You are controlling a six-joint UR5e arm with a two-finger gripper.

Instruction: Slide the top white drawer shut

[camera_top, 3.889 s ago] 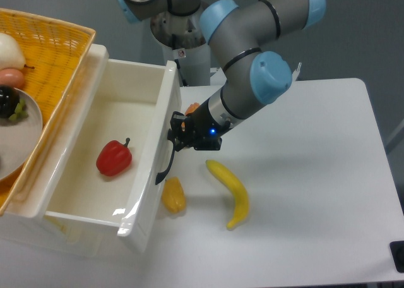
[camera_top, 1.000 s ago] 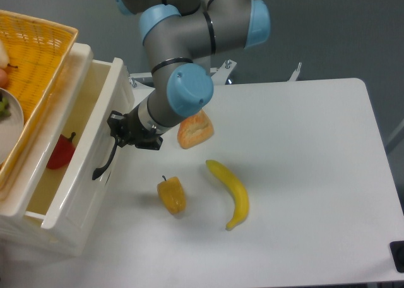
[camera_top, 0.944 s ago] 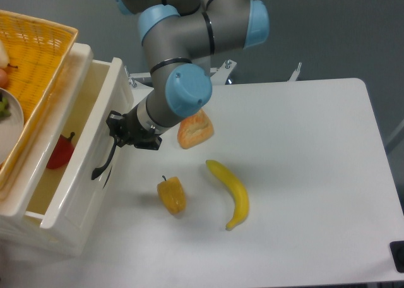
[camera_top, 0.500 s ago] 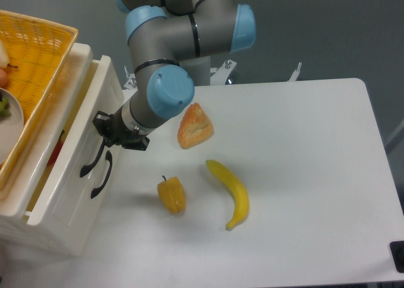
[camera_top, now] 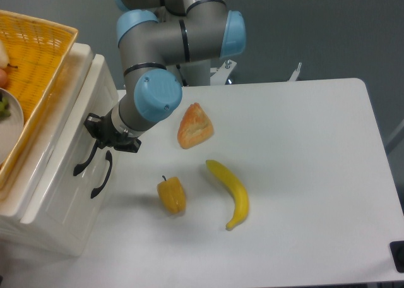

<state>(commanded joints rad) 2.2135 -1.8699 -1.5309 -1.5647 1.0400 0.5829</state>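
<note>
End effector (camera_top: 95, 131) against top white drawer (camera_top: 66, 143)

Even, bright overhead light; my table (camera_top: 303, 174) reads near-white, slightly washed out. Soft short shadows under banana (camera_top: 231, 193) and yellow pepper (camera_top: 172, 195), falling toward lower left. Faint sheen on white cabinet (camera_top: 60, 193) front (no hard glare). My gripper (camera_top: 101, 133) dark, detail lost in shadow. Focus fairly sharp throughout; mild softness toward corners.
</note>
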